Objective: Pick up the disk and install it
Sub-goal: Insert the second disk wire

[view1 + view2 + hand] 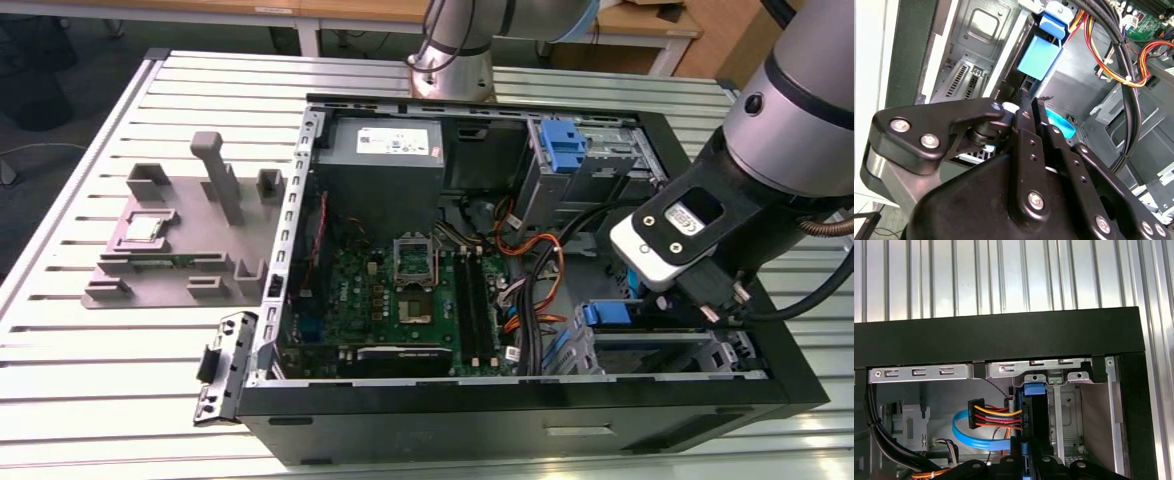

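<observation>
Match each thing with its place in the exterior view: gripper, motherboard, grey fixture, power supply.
1 gripper
2 motherboard
3 fixture
4 power supply

a on the table, outside the case
b middle of the case floor
c far side of the case
d over the drive bay, at the exterior view's right

Pairs: 1-d, 2-b, 3-a, 4-c

I see a black computer case [534, 425] on my silver striped table [120, 380]. Inside it is a green board [400, 290] with orange, red and yellow wires [534, 255] beside it. A blue plastic tab [610, 313] sits near my black end effector [1026, 107]. The gray stand [174, 240] holds a silver chip [143, 230].
</observation>
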Motion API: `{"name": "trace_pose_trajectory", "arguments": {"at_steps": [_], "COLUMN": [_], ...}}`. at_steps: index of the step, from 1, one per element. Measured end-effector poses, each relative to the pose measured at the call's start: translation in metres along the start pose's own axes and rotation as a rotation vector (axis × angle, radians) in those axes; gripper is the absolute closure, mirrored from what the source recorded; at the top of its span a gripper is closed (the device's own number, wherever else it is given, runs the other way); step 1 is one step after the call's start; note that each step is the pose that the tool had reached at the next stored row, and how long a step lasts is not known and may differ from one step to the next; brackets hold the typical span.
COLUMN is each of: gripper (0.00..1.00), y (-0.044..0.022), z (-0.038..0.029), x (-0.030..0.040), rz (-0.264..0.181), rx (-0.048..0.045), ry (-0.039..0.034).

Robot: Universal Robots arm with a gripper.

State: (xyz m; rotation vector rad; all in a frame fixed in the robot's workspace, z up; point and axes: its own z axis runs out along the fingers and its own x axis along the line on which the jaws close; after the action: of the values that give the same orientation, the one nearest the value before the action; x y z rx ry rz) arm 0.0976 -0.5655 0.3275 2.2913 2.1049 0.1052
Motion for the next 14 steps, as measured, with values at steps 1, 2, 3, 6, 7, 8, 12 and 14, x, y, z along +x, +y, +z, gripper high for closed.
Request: {"name": "trace_pose_trajectory", "arguments": {"at_steps": [1, 2, 3, 6, 7, 8, 12, 14], "gripper": [0.83, 0.83, 0.76, 0.76, 0.76, 0.76, 0.76, 0.76], "y": [0.0, 0.0, 0.0, 0.0, 0.0001, 0.0001, 0.0004, 0.0006], "z": [0.0, 0.0, -0.0002, -0.0006, -0.0011, -0.0016, -0.0071, -0.0104], "x": [0.0, 0.0, -0.0001, -0.0001, -0.0001, 0.0, 0.0001, 0.0002], "rz": [0.0, 0.0, 0.0, 0.0, 0.0, 0.0, 0.0, 0.0], "rx": [0.0001, 0.0001, 0.0001, 0.0001, 0.0001, 0.0001, 0.0001, 0.0001], "ry": [0.0, -0.0003, -0.0007, -0.001, -0.0011, -0.0008, -0.0009, -0.0008]}}
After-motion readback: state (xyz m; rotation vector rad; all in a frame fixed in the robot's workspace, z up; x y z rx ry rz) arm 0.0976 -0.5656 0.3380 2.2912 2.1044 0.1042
